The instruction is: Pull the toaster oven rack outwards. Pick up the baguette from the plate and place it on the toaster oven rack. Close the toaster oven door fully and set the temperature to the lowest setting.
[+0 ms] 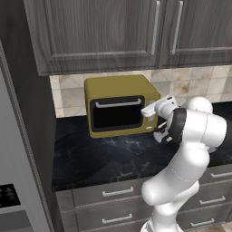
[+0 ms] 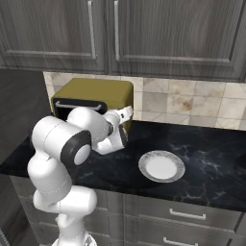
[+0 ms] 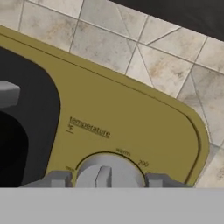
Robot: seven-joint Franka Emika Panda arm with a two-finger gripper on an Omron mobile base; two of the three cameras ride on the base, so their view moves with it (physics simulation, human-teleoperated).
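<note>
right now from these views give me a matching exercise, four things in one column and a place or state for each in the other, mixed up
Things:
1. toaster oven door
2. plate
3. temperature knob
4. gripper

Places or states:
A. bare, on the dark counter right of the oven
B. shut, upright against the oven front
C. fingertips on either side of the knob
D. on the mustard panel, under the word temperature

Pairs: 1-B, 2-A, 3-D, 4-C
</note>
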